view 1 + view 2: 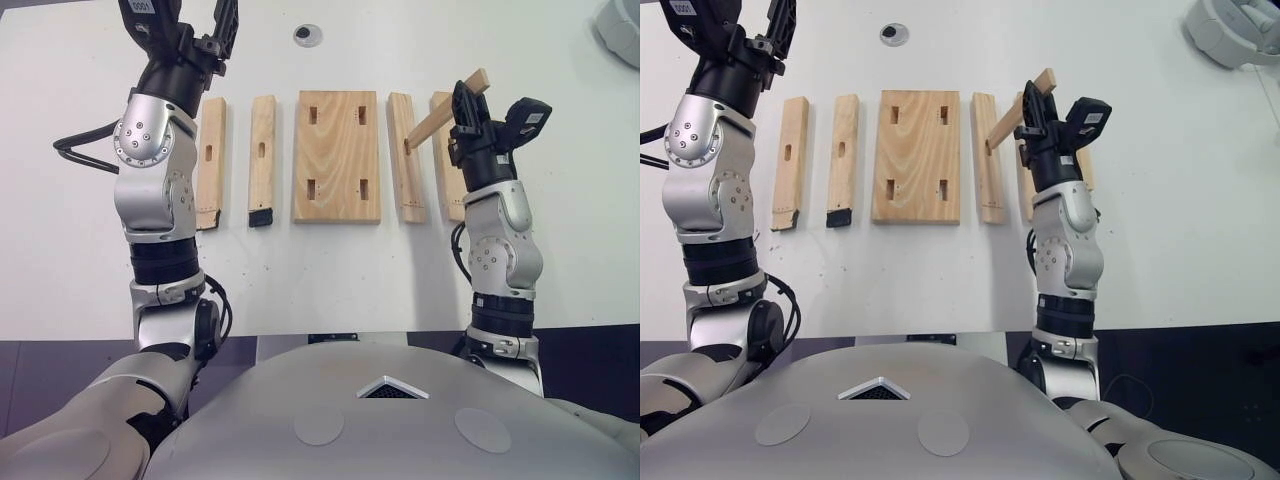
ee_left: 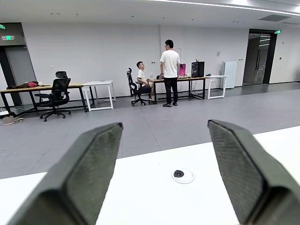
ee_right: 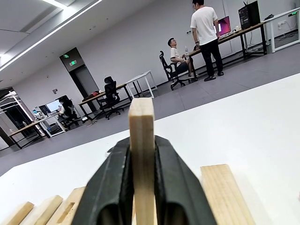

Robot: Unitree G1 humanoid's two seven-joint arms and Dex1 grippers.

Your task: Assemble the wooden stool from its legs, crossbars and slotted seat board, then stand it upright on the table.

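The slotted seat board (image 1: 337, 155) lies flat at the table's middle. Two legs (image 1: 211, 160) (image 1: 262, 158) lie to its left, and two more legs (image 1: 406, 155) (image 1: 445, 150) to its right. My right gripper (image 1: 467, 98) is shut on a thin crossbar (image 1: 448, 112), held slanted above the right-hand legs, its lower end at the slot of the nearer right leg. The same crossbar (image 3: 142, 154) stands between the black fingers (image 3: 115, 187) in the right wrist view. My left gripper (image 1: 200, 25) is raised above the far left of the table, open, with nothing between its fingers (image 2: 89, 173).
A small round grommet (image 1: 308, 36) sits in the white table (image 1: 330, 270) behind the seat board. A pale grey object (image 1: 620, 25) rests at the far right corner. Bare table surface lies in front of the parts.
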